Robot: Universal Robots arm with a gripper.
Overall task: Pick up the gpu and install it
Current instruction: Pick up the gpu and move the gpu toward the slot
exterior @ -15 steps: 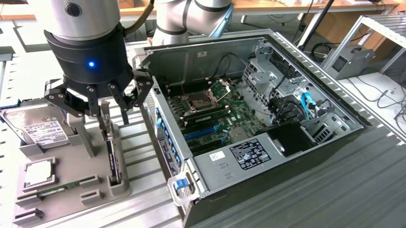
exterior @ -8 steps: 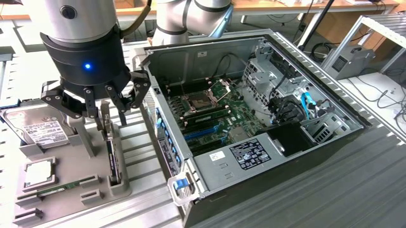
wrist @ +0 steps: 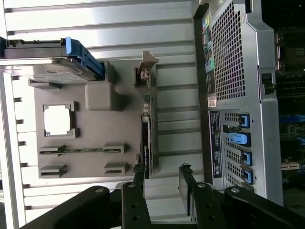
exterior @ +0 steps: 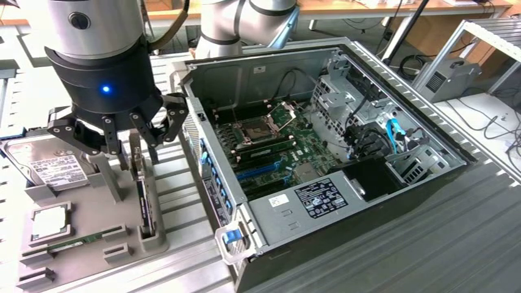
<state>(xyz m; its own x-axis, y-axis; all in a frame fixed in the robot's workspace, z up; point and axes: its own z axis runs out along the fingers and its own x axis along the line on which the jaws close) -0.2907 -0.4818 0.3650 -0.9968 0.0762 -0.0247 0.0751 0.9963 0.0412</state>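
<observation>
Gripper (exterior: pixel 136 155) partly open and empty, poised above gpu (exterior: pixel 145 207) standing on edge in slot along tray (exterior: pixel 82 210) edge nearest case (exterior: pixel 213 183), thin faces exposed for pinching, not yet gripped.

You have a ribbed grey metal tabletop (exterior: pixel 440 244) spreading under and past the fingers (exterior: pixel 151 149). Well beyond them, a wooden desk edge (exterior: pixel 366 8) runs along the back. Far off to the exterior view's right, black cables (exterior: pixel 496 125) lie loose on a pale surface (exterior: pixel 476 107) beside a metal-framed rack (exterior: pixel 488 30).
</observation>
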